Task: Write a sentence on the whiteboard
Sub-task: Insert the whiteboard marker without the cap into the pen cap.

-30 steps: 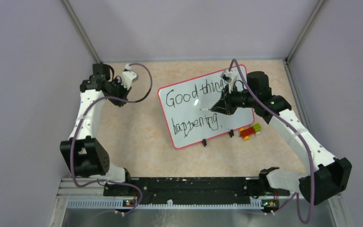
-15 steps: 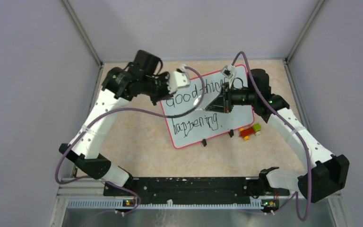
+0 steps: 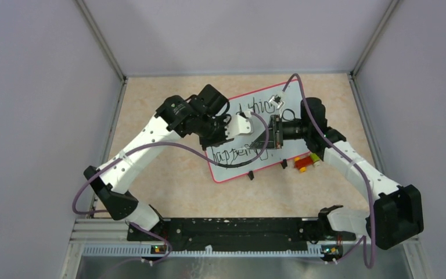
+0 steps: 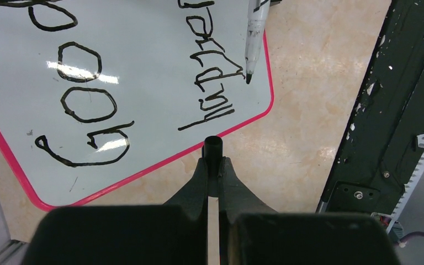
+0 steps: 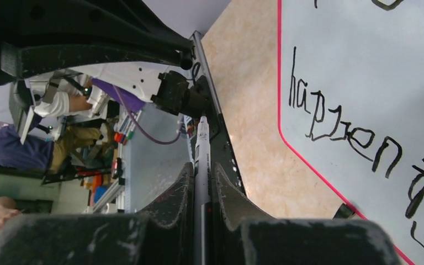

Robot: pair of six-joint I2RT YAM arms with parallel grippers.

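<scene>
Closing stage — the sentence (image 5: 337, 132) stands complete on the whiteboard (image 3: 238, 168) mid-table; right gripper (image 5: 200, 171) clamps the marker (image 4: 255, 33), left gripper (image 4: 212, 160) pinches what looks like its cap (image 4: 212, 144) — recapping likely follows, needing cap aligned with marker.

Black sentence (image 4: 212, 74) on flat red-framed whiteboard (image 4: 143, 72)

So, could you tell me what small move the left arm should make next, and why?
Probably ease the left pincer toward the marker tip to line up its apparent cap: the sentence looks finished, and the right pincer holds the marker bare-tipped over the whiteboard.
</scene>
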